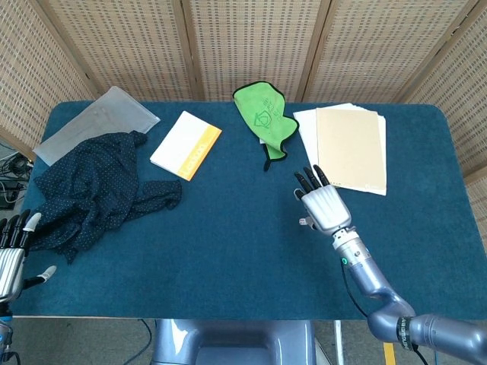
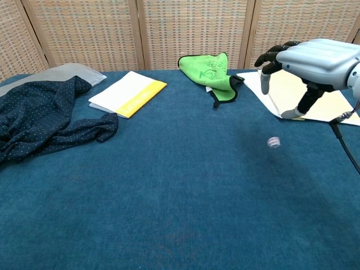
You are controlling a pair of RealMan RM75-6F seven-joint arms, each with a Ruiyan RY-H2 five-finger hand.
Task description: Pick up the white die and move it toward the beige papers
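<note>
a small white plastic die [image 2: 273,142] shows blurred and apart from the robot's silver right hand [image 2: 306,62], below it over the blue carpeted counter [image 2: 169,185], near the beige papers [image 1: 350,147]. the hand's fingers [image 2: 264,82] are spread, holding nothing. the die looks light, hard and slippery; best pinched across two opposite flat faces.
</note>
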